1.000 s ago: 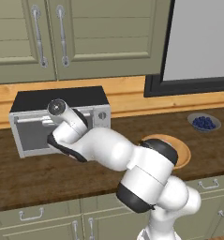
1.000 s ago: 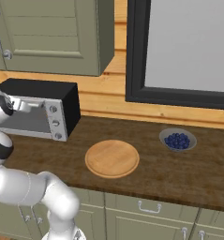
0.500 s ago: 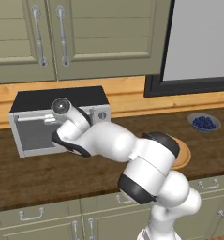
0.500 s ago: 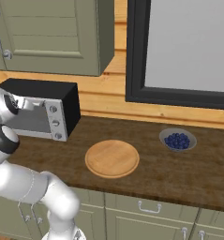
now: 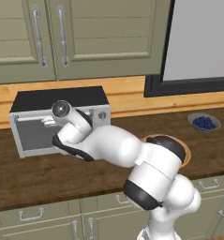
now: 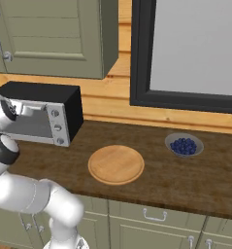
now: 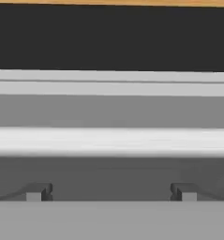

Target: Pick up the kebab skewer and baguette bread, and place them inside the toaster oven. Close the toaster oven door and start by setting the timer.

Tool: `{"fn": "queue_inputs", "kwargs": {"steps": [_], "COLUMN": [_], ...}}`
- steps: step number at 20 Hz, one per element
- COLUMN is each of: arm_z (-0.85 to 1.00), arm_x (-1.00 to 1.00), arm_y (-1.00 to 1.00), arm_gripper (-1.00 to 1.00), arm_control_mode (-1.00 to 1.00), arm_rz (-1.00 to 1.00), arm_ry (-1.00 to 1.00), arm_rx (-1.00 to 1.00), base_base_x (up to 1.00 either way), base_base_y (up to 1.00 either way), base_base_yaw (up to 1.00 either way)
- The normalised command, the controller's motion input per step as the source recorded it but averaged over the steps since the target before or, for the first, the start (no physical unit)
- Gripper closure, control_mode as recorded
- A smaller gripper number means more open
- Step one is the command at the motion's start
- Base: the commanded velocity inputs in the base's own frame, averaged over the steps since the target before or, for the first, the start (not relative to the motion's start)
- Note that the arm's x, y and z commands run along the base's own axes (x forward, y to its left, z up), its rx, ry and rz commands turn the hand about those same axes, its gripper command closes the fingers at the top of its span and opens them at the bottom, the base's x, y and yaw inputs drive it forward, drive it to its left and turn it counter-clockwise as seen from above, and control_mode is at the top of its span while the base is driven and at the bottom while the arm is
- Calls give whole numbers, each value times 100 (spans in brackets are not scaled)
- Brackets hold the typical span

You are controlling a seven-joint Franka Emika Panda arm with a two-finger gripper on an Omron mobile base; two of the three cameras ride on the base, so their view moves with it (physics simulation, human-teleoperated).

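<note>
At the front edge of the counter (image 6: 195,187) the white arm (image 5: 113,145) is seen, bent over and reaching to the left in the left base view. Its claw (image 7: 108,193) is held right up against the front of the oven (image 5: 62,119), near the top of the door (image 5: 36,136). In the hand view the two fingertips (image 7: 36,192) are seen wide apart, with the silver bar handle (image 7: 108,140) lying across just beyond them. Nothing is gripped between them, and it cannot be told if the handle is touched.

A round wooden plate (image 6: 116,164) is seen on the counter, to the right of the oven, and nothing is lying on it. In the left base view the plate is partly hidden behind the arm. Farther right, well apart from the plate, a small bowl of blueberries (image 6: 184,145) is set down.

The oven is placed at the back left of the counter, against the wooden wall. Its top is black and its door is shut upright. Round knobs (image 6: 57,127) are seen on its right panel. The skewer and the bread cannot be found; what is inside the oven is hidden.

Above the oven green cupboards (image 5: 85,37) are hung, and a dark-framed window (image 6: 195,48) is seen to the right.
</note>
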Motion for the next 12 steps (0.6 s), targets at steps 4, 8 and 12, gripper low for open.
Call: {"fn": "queue_inputs", "kwargs": {"steps": [4, 8, 12], "arm_z": [0, 3, 1], "arm_x": [-74, -63, -49], "arm_y": [0, -10, -43], "arm_gripper": [-100, -100, -100], "arm_control_mode": [-100, -100, -100], "arm_rz": [0, 0, 0], "arm_ry": [-2, -7, -7], "arm_rx": [0, 0, 0], "base_base_x": [0, 0, 0], "base_base_y": [0, 0, 0], "base_base_yaw": [0, 0, 0]}}
